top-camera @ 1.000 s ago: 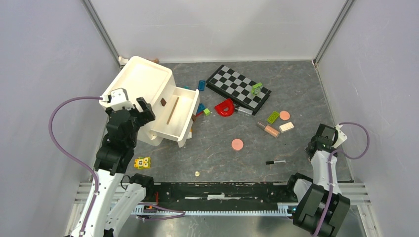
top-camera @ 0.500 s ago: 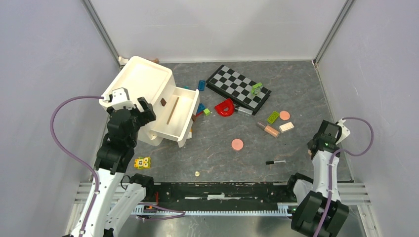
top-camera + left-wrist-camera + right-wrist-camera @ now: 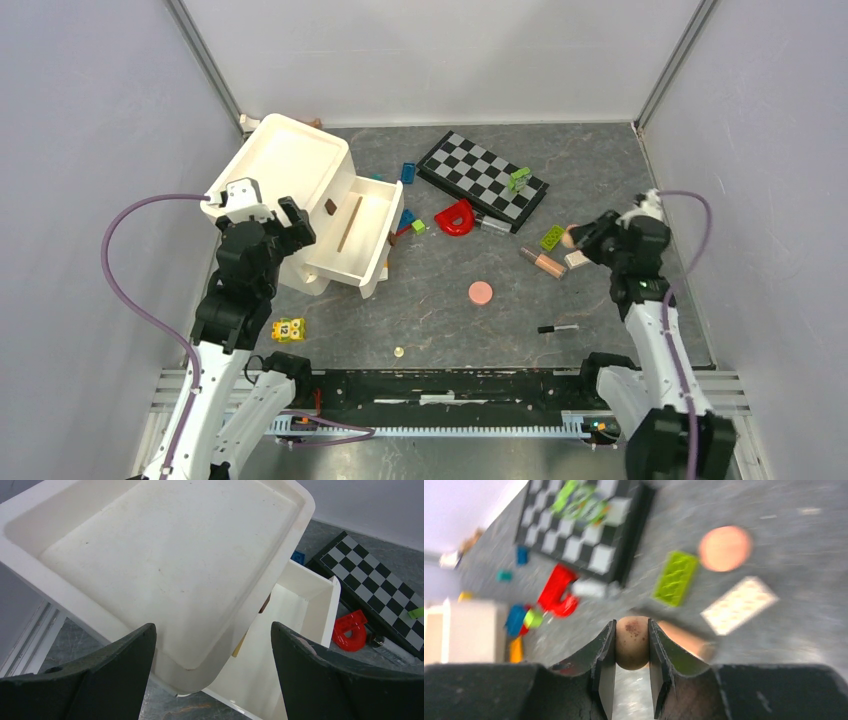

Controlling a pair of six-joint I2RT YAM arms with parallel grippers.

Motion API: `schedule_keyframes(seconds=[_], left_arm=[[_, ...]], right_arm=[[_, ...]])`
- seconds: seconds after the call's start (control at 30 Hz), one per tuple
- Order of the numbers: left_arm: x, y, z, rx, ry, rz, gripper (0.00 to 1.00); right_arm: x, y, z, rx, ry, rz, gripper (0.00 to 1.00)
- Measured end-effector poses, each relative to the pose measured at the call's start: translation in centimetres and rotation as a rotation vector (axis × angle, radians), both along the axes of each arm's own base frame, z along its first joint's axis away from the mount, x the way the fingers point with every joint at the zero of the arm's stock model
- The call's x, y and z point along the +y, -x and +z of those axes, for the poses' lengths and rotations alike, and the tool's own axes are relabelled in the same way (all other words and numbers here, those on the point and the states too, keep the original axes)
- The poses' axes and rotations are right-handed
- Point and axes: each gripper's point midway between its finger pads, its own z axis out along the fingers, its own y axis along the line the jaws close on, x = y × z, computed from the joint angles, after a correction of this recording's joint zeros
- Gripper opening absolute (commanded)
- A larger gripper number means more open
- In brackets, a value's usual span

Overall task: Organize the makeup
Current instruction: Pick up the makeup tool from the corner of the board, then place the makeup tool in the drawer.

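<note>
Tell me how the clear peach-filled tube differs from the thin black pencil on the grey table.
The clear peach-filled tube is thicker and pale with a dark cap; the thin black pencil is slimmer and dark with a pale end. The tube lies slanted close to the green toy brick; the pencil lies almost level, by itself, nearer the arms' bases. Both lie flat on the grey table.

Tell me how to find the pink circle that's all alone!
Start at the checkerboard at the back of the table. Come nearer, past the red block. The pink disc lies alone on bare table; the other disc sits crowded near a green brick.
</note>
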Motion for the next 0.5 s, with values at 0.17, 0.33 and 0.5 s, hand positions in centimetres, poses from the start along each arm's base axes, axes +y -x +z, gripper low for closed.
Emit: schedule_keyframes(seconds=[0.17, 0.33, 0.5], left_arm=[[0.0, 0.0, 0.1, -0.002, 0.0, 0.0, 0.9], [0.0, 0.1, 0.2, -0.007, 0.001, 0.001, 0.9], [0.1, 0.2, 0.3, -0.012, 0.003, 0.001, 0.9]], right_arm=[[11.8, -1.7, 2.1, -0.041, -0.07, 0.365, 0.33], [24.0, -2.2, 6.5, -0.127, -0.077, 0.679, 0.33], [36.5, -1.4, 10.3, -0.23, -0.07, 0.95, 0.33]])
